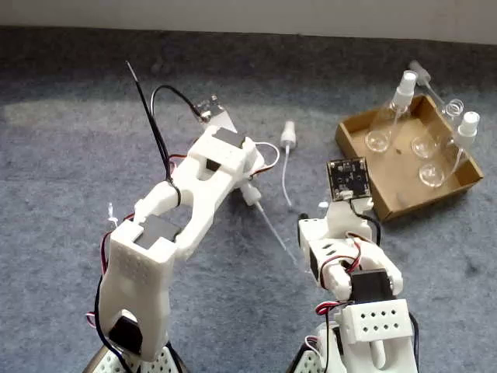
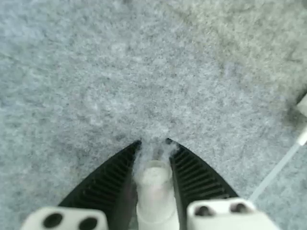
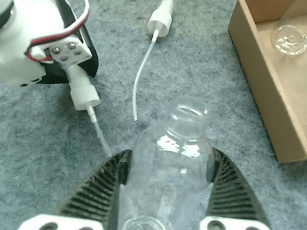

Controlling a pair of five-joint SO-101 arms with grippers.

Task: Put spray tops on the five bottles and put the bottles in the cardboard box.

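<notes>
Right claw (image 3: 170,155) pinches bottle (image 3: 177,139), open neck pointing away from the wrist. Left claw (image 2: 152,142) pinches spray top (image 1: 252,194), tube slanting lower right.

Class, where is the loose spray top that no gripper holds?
In the high view, the loose spray top lies on the carpet between the left gripper and the cardboard box, left of the box.

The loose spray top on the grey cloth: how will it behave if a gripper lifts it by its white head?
The spray top looks small and plastic, so probably very light. Its thin tube lies curved, so it will likely bend and sway when lifted. The rounded head might roll if nudged sideways.
</notes>
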